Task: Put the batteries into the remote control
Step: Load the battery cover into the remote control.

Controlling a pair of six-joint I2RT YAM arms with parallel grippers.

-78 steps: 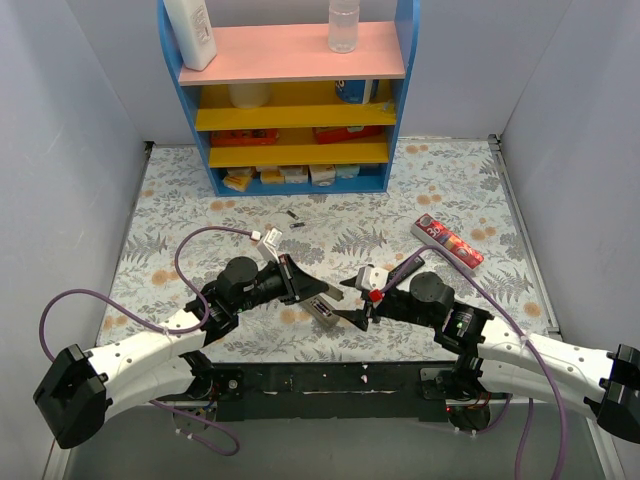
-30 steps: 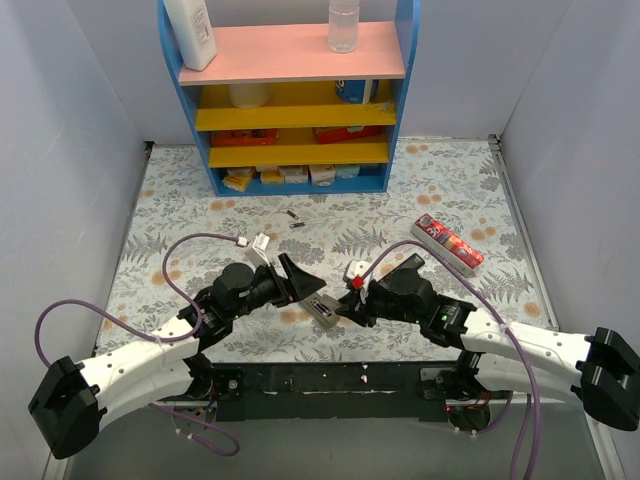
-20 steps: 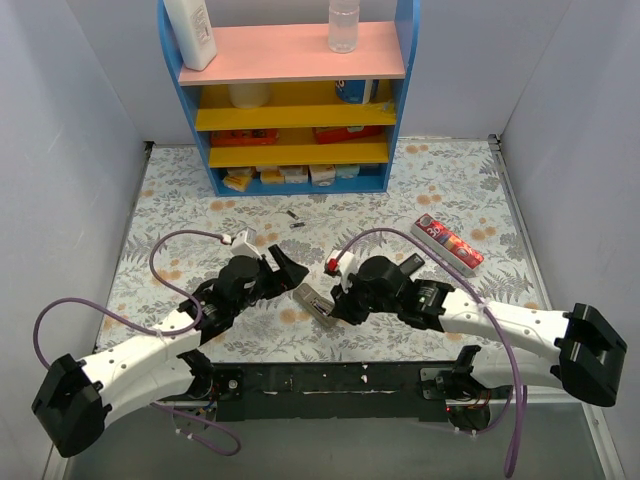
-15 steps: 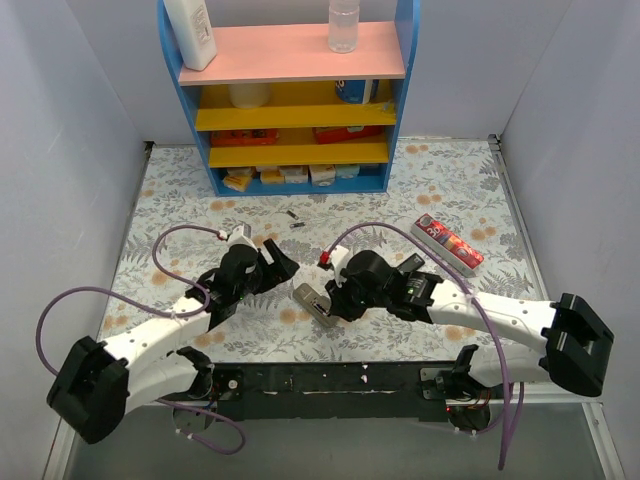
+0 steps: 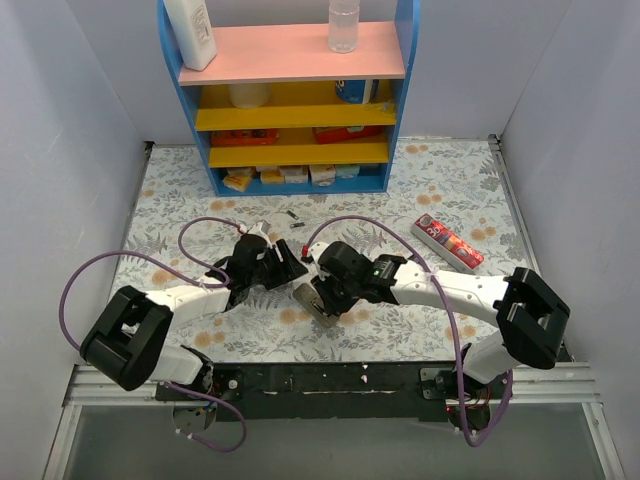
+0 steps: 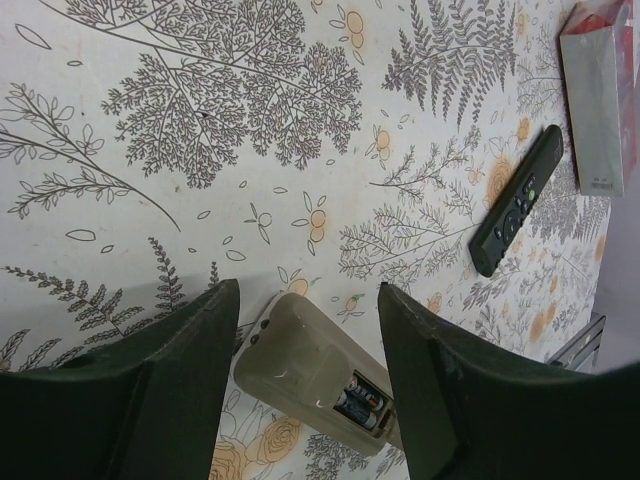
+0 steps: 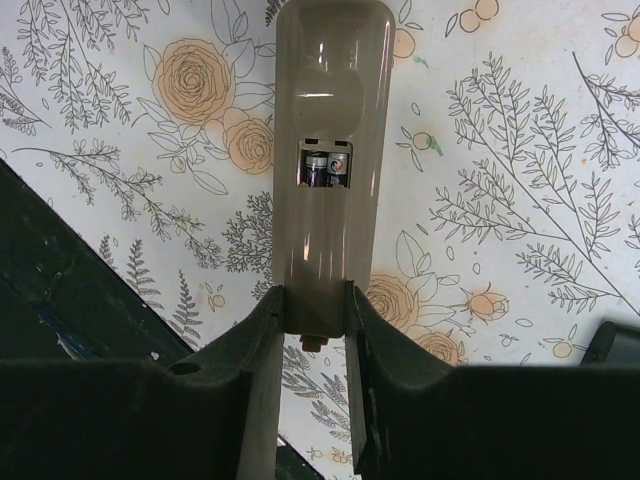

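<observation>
The remote control (image 7: 330,120) lies with its grey-beige back up on the floral mat, also visible from above (image 5: 309,297). Its battery bay is uncovered, and two batteries (image 7: 327,167) sit inside it; the left wrist view shows them too (image 6: 362,405). My right gripper (image 7: 312,320) is shut on the remote's near end, a finger on each long side. My left gripper (image 6: 308,295) is open above the remote's (image 6: 300,365) rounded end, its fingers astride it without touching. From above, the left gripper (image 5: 287,264) is just left of the right gripper (image 5: 322,300).
A slim black remote (image 6: 516,200) lies on the mat beyond, beside a flat box (image 6: 597,100), seen red and white from above (image 5: 449,243). Two small dark slim pieces (image 5: 295,220) lie near the blue and yellow shelf (image 5: 290,100) at the back.
Both arms came down toward the mat. The right gripper closed on the remote. The left gripper's jaws widened and came over the remote's far end.
</observation>
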